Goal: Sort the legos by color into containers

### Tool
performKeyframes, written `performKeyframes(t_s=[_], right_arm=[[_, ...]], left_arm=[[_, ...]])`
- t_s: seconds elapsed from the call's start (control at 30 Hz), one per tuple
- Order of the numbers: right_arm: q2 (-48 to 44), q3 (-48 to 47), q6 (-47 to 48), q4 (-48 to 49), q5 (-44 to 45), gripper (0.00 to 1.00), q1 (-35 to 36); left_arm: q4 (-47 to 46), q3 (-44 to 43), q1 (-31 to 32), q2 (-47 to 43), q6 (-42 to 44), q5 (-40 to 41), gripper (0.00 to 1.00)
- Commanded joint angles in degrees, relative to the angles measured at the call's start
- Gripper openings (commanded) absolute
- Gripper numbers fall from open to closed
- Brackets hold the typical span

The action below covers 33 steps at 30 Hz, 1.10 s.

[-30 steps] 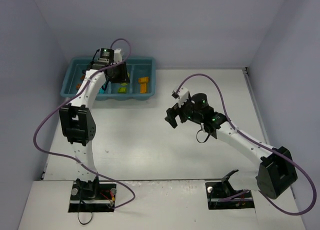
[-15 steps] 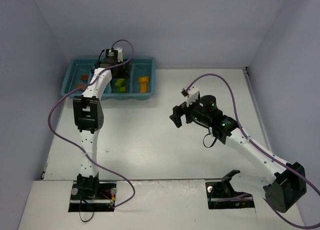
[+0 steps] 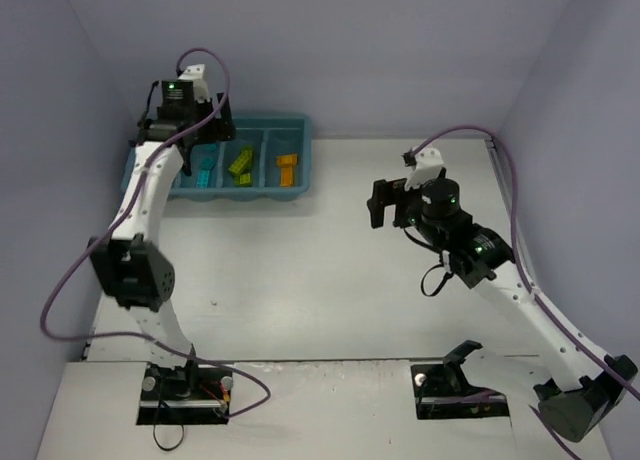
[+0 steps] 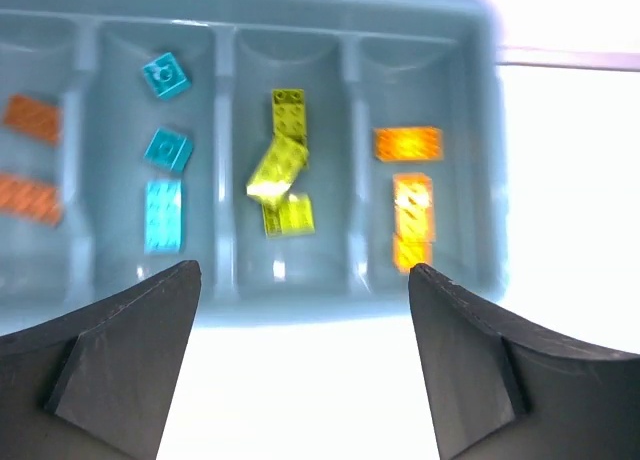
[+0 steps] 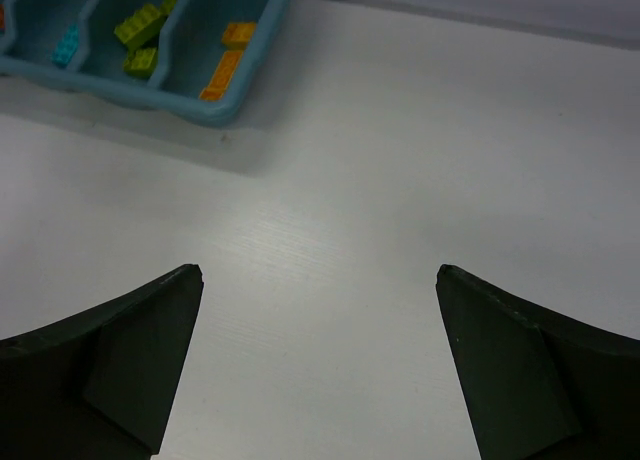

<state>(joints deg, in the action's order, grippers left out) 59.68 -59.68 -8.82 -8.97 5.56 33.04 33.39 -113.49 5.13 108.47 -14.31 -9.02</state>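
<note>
The containers are four compartments of one teal-blue tray (image 4: 300,305), also seen in the overhead view (image 3: 305,132). From left to right they hold brown-orange legos (image 4: 30,118), teal legos (image 4: 163,215), lime legos (image 4: 277,170) and yellow-orange legos (image 4: 408,143). My left gripper (image 4: 304,268) hangs high above the tray's near rim, open and empty; from overhead it sits over the tray's left end (image 3: 190,130). My right gripper (image 5: 318,268) is open and empty over bare table, far right of the tray (image 3: 385,205).
The tray stands at the back left against the enclosure's walls. In the right wrist view its corner (image 5: 215,110) shows at top left, with white tabletop (image 5: 400,180) under the gripper. Purple cables loop off both arms.
My left arm has risen from the tray's middle compartments and swung toward its left end, fingers spread. My right arm has drawn back to the right.
</note>
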Motion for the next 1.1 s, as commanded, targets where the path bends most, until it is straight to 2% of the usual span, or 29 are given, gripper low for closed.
performKeyframes(t_s=[0.0, 0.03, 0.07, 0.13, 0.33, 0.4, 0.43, 0.5, 0.77, 1.07], right_arm=[[-3.86, -5.70, -0.86, -0.34, 7.36, 1.00, -0.43], [-5.09, -6.23, -0.59, -0.43, 7.71, 1.00, -0.43], [-5.71, -7.28, -0.41, -0.69, 7.53, 1.00, -0.52], [-8.33, -8.08, 1.61, -0.87, 4.91, 1.00, -0.52], [-15.90, -7.30, -1.19, -1.05, 5.32, 1.00, -0.69], [-18.70, -6.16, -0.85, -1.31, 6.91, 1.00, -0.61], [-19.59, -5.80, 0.37, -1.57, 7.53, 1.00, -0.61], [-21.09, -4.75, 0.91, -2.28, 9.19, 1.00, -0.61], [-19.69, -4.57, 0.65, -4.91, 15.96, 1.00, -0.69], [-20.74, -1.67, -0.15, -5.44, 14.92, 1.00, -0.69]], left_arm=[[1.41, 6.50, 0.24, -19.22, -2.04, 0.48, 0.79], [2.03, 9.14, 0.24, -26.22, -2.74, 1.88, 0.79], [2.73, 13.78, 0.24, -29.77, -3.01, 2.42, 0.79], [6.15, 17.24, 0.24, -39.14, -3.80, 4.35, 0.79], [12.40, 30.24, 0.24, -62.27, -4.77, 11.63, 0.80], [14.33, 34.64, 0.24, -69.66, -4.42, 13.75, 0.80], [15.12, 35.79, 0.24, -71.62, -4.42, 14.89, 0.84], [17.41, 38.08, 0.24, -76.18, -4.77, 17.10, 0.84], [23.65, 41.42, 0.24, -82.10, -6.17, 19.30, 0.87], [24.80, 44.76, 0.24, -83.06, -8.63, 18.07, 0.87]])
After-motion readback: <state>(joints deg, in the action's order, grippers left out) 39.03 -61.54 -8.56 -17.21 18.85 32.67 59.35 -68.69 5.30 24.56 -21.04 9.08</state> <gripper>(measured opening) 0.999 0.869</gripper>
